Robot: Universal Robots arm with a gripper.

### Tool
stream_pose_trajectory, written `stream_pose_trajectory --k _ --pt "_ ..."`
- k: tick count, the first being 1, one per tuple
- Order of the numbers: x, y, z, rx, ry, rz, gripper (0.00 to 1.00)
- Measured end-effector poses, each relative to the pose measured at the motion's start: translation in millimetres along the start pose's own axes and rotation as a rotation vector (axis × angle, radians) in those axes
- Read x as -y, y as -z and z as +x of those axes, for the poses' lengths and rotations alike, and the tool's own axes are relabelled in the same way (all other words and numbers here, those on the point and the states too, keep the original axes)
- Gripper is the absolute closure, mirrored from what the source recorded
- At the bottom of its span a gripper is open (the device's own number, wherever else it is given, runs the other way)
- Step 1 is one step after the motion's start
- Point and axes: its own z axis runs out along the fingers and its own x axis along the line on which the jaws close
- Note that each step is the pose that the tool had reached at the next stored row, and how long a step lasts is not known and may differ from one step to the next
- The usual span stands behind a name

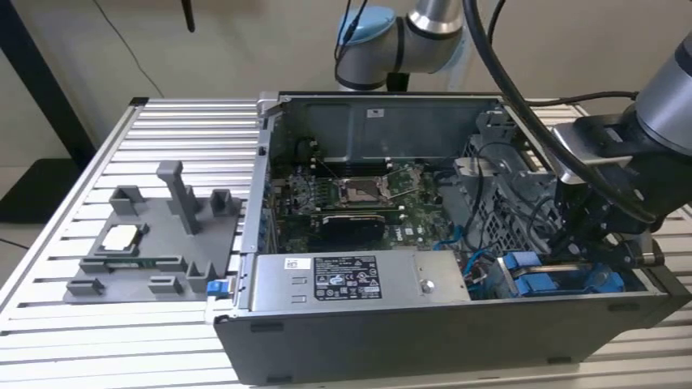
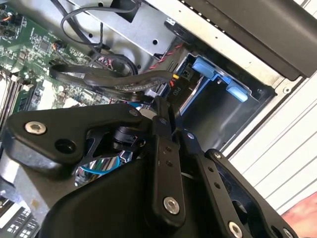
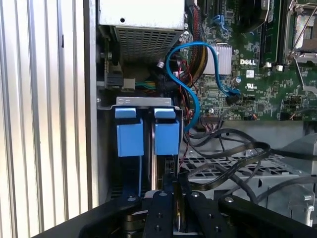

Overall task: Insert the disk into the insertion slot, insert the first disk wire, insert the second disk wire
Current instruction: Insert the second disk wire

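Disk [image 3: 166, 133] body hidden down in insertion slot [image 3: 143, 101]; gripper [image 3: 173, 191] fingertips' gap unreadable; arm [image 1: 665, 97] cut by exterior view's right edge.

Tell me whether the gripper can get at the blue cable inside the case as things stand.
Probably yes. The gripper is already down inside the open computer case by the two blue carriers, and the blue cable loops just beyond them, uncovered. The black cables beside it could snag the fingers.
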Motion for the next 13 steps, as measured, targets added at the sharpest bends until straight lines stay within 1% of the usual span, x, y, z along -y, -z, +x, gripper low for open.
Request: stream_pose_trajectory --k 4,5,6,10,13 --pt "0.0 -1.4 0.2 0.0024 0.000 0.0015 0.83" --pt "0.1 0.9 -0.2 0.0026 0.000 0.0013 0.83" --pt "0.2 4.7 -0.7 0.0016 0.000 0.0013 0.76" --pt "0.4 18.3 -2.6 0.0011 -0.001 0.0013 0.76" --pt "0.5 21.1 -3.0 0.0010 -0.001 0.0013 0.76"
